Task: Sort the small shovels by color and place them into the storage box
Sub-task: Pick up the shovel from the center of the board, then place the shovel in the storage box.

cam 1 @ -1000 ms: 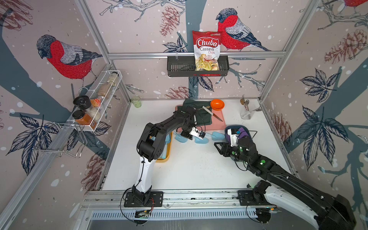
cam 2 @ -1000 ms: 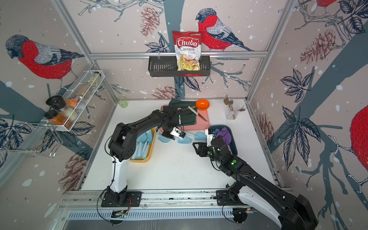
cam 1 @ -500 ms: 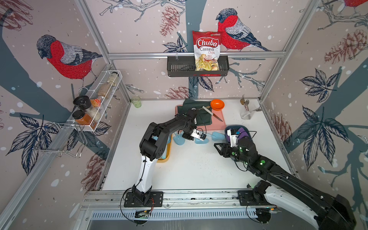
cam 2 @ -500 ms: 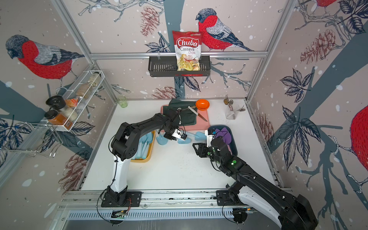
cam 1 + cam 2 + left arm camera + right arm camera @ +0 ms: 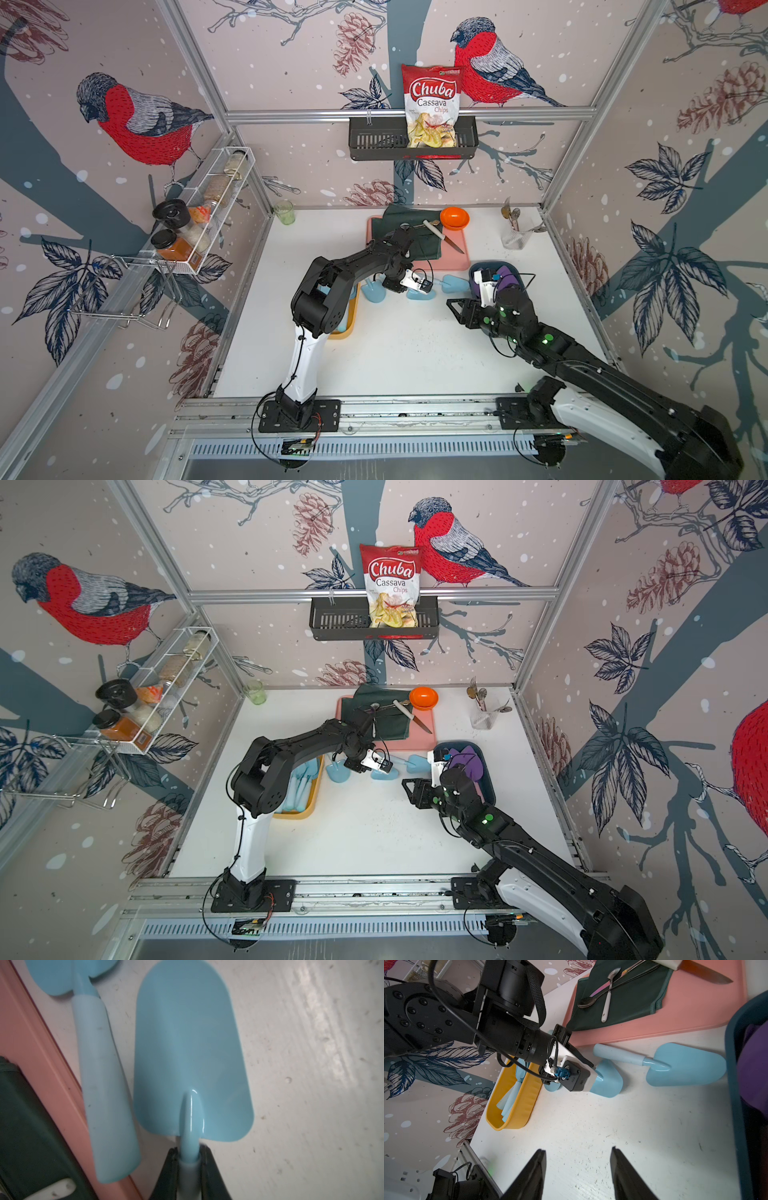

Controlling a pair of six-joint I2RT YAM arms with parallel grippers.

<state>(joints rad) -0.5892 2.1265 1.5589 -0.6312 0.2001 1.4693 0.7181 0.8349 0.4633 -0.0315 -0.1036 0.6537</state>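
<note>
Light blue shovel pinched beside pink board
In a top view, the left pincer was seen low on the table. Left wrist: the shovel's neck was clamped; a slip could be caused by that narrow hold. Right wrist: the right pincer was held spread, empty.

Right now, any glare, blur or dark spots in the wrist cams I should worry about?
Left wrist view: soft overall, glare streak on the table, small highlight on the light blue shovel at its neck. Right wrist view: sharp mid-frame, but the right gripper is a black silhouette and the dark blue box interior looks underexposed.
</note>
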